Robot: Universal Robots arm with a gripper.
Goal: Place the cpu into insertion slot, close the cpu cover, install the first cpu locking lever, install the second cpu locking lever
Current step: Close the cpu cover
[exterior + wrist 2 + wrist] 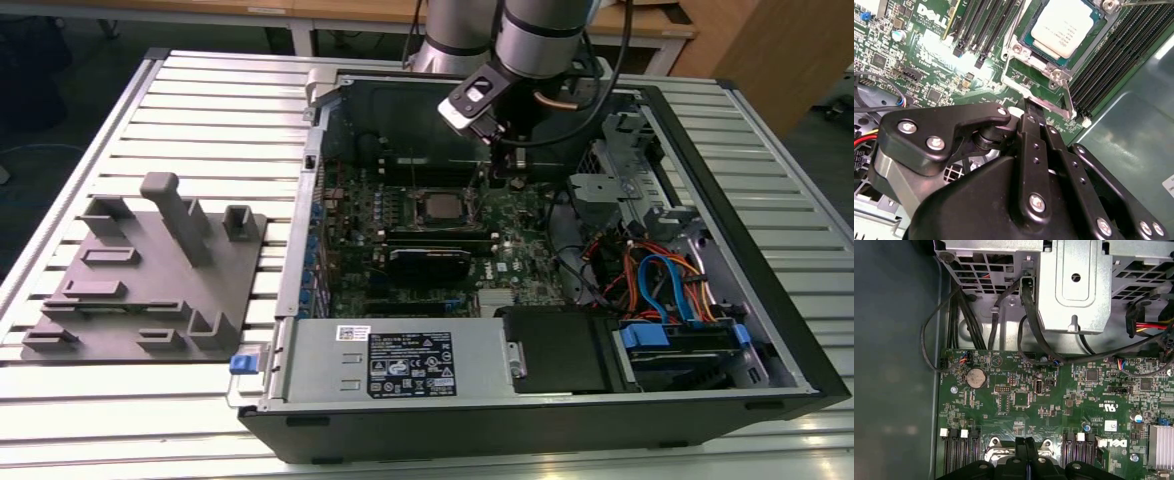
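The cpu (1066,27), with its pale silver top, lies in the insertion slot (411,205) on the green board; in the exterior view the cpu (434,206) is mid-board. The cpu cover (1036,61) stands open as a metal frame tilted up off the chip. A thin locking lever rod (1068,97) runs along one side of the socket. My gripper (1033,106) is shut with nothing between its black fingers (1030,447), and its tips hover at the socket's edge close to that rod. From the exterior view my gripper (503,178) hangs just to the right of the socket.
Long black memory slots (979,30) flank the socket on both sides. A silver drive cage (1074,285) and black cables (1029,325) sit close by. The power supply box (400,365) fills the case front, coloured cables (654,280) the right. A grey fixture plate (147,270) lies outside the case.
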